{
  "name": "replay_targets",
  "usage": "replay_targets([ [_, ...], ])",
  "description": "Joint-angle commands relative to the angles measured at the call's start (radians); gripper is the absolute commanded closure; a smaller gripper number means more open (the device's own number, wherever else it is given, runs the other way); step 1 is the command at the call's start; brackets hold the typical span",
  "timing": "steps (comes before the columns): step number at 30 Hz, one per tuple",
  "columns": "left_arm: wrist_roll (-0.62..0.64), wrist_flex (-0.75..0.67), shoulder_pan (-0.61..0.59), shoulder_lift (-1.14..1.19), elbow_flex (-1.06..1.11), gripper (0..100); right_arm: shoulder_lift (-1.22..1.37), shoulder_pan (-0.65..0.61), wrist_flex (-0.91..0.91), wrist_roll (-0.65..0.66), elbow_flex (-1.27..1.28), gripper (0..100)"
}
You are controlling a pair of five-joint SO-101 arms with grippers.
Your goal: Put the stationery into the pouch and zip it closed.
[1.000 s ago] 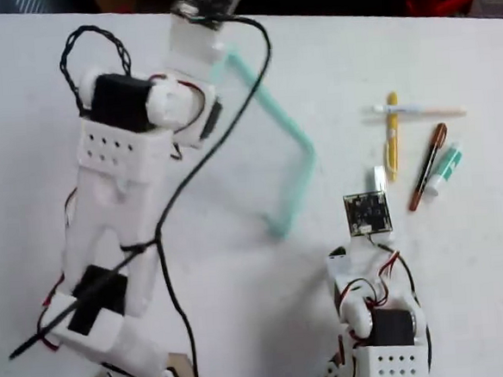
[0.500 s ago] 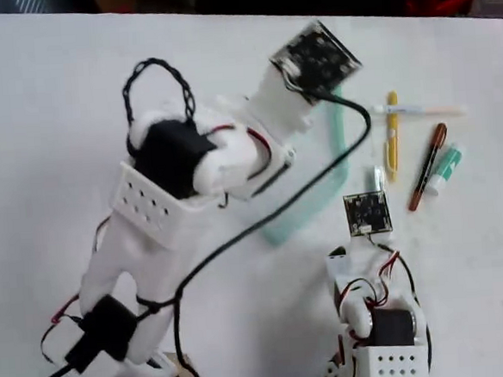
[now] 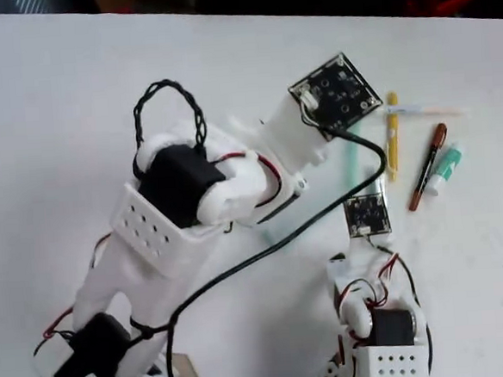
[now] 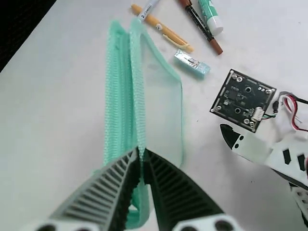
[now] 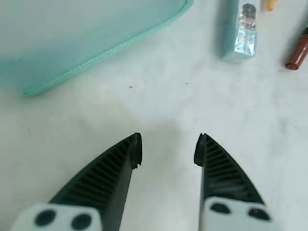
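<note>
The left gripper [image 4: 140, 166] is clamped on the zip edge of the translucent mint-green plastic pouch [image 4: 161, 96], probably to hold its mouth near the yellow pen [image 4: 163, 31] and brown marker [image 4: 202, 26] lying beyond it. The right gripper [image 5: 168, 144] hangs spread, empty.

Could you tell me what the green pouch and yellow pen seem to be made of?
The pouch looks like soft, frosted translucent plastic, since the table shows through, edged with woven-looking tape. The yellow pen appears smooth hard plastic, though that is uncertain.
</note>
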Motion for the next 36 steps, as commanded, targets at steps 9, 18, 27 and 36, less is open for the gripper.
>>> replay_targets([
  [9,0.0,0.011,0.091,0.007,0.029,98,-0.008,0.104,-0.13,-0.005,-0.012,81.2],
  [18,0.002,0.012,0.042,0.007,0.031,90,-0.008,0.415,-0.291,0.086,-0.262,81.2],
  [27,0.002,0.012,0.042,0.01,0.031,87,-0.008,0.412,-0.271,0.11,-0.144,81.4],
  [36,0.0,0.011,0.05,0.016,0.031,87,-0.008,0.332,-0.367,0.129,-0.002,81.4],
])
